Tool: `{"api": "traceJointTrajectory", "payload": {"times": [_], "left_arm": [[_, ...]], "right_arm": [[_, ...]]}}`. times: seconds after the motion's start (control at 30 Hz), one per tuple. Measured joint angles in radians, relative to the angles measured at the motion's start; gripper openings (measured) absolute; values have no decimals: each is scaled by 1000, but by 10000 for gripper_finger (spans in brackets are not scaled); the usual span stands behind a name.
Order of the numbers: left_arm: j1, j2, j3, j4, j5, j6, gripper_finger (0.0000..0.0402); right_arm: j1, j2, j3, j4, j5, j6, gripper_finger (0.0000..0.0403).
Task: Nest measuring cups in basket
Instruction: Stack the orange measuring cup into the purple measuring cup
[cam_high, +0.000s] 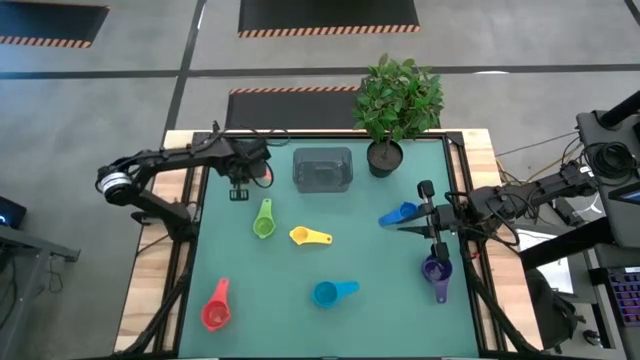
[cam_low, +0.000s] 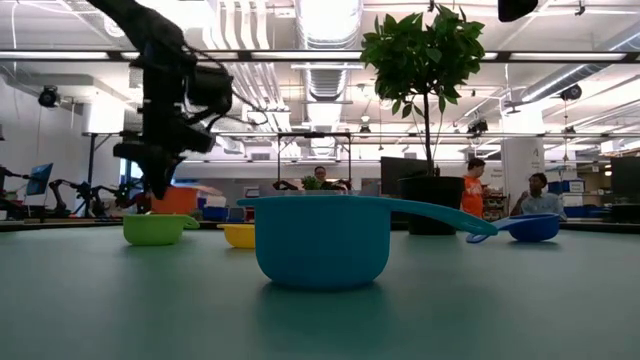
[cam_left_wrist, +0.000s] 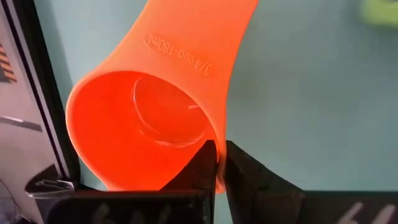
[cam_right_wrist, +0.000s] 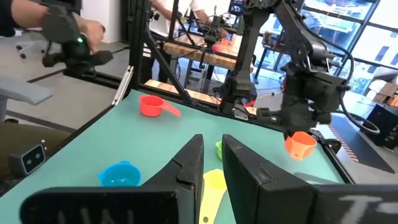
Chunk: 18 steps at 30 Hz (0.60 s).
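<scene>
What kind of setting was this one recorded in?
Most likely a robotics lab or open workshop. Past the green table, the low view shows a large hall with exposed ceiling ducts, other robot arms on benches and people at the back; hazard-striped floor mats lie nearby.

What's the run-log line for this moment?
left gripper: shut on orange cup, lifted | right gripper: idle | basket: empty
</scene>
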Motion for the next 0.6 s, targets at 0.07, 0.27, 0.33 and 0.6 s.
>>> {"api": "traceJointTrajectory", "payload": {"times": [0.07,0.27,0.33,0.6], "left_arm": [[-54,0,30,-53,0,-33,1],[-247,0,125,-210,17,-152,1],[-317,-1,159,-231,46,-195,1],[-585,13,308,-139,117,-342,0]], "right_arm": [[0,-6,0,-2,0,0,47],[13,-32,0,-24,-3,11,47],[26,-43,0,-34,-4,21,47],[125,-93,-11,-55,-4,9,47]]}}
